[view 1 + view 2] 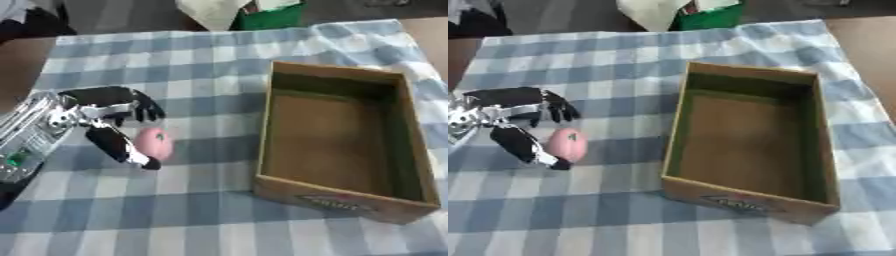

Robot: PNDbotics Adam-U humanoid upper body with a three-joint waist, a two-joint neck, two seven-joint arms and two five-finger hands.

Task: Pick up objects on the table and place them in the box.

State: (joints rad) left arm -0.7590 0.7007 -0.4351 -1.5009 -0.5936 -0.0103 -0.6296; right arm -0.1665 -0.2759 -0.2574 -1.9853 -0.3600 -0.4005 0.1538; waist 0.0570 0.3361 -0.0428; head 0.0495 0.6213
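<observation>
Left hand (pixel 105 117): fingers spread around pink peach-like fruit (pixel 154 143), not closed | cardboard box (pixel 343 145): empty | advice: close evenly before lifting.

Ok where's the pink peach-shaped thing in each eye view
Left eye view: pink peach-shaped object left of centre, by the left hand.
Right eye view: further left, nearer the edge.
Shared landmark: the cardboard box, to its right in both.
</observation>
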